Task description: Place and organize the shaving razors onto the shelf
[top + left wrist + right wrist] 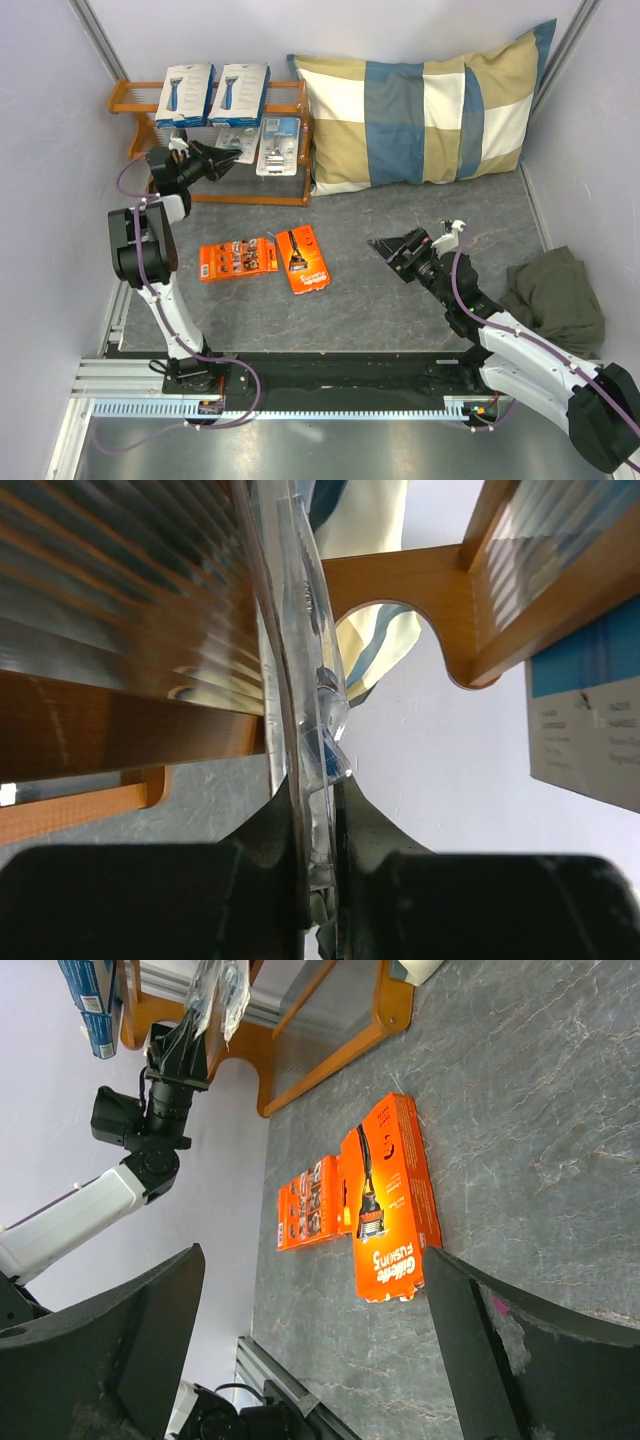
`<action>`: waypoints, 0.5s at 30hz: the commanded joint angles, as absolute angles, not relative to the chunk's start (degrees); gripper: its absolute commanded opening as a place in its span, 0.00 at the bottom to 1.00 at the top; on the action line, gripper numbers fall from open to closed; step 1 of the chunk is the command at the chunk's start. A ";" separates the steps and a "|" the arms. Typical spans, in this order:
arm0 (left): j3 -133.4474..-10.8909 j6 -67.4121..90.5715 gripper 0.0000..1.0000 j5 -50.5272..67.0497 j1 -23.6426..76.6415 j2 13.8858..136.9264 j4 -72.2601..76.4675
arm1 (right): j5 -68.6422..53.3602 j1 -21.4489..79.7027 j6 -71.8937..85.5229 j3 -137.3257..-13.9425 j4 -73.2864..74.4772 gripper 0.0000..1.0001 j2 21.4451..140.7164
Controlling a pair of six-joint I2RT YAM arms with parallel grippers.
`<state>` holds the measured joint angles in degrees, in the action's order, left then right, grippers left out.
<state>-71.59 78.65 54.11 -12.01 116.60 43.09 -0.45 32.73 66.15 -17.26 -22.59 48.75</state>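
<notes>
Left gripper [318, 825] clamps clear blister pack [292, 630] on shelf's lower tier.

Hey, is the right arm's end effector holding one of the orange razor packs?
No, the right end effector is open and empty; both orange packs lie flat on the table beyond it.

Shelf [135, 97] at the surface's far left, pillow [420, 115] just right of it, two boxes [186, 94] side by side on the top tier, two blister packs [278, 145] on the tier below (the left one in the left gripper [232, 159]), two loose packs [237, 258] before the shelf, right gripper [385, 250] to their right, cloth [555, 295] far right.
</notes>
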 commanded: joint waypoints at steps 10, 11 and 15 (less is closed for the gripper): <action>-73.65 70.40 0.32 55.02 -11.60 117.42 35.86 | -2.55 32.17 65.21 -17.49 -24.87 0.98 50.36; -73.48 70.05 0.36 54.93 -11.60 117.07 34.90 | -2.55 32.25 65.21 -17.49 -24.87 0.98 50.27; -72.86 67.77 0.56 54.32 -11.69 115.84 32.61 | -2.55 32.08 65.13 -17.40 -24.61 0.98 49.92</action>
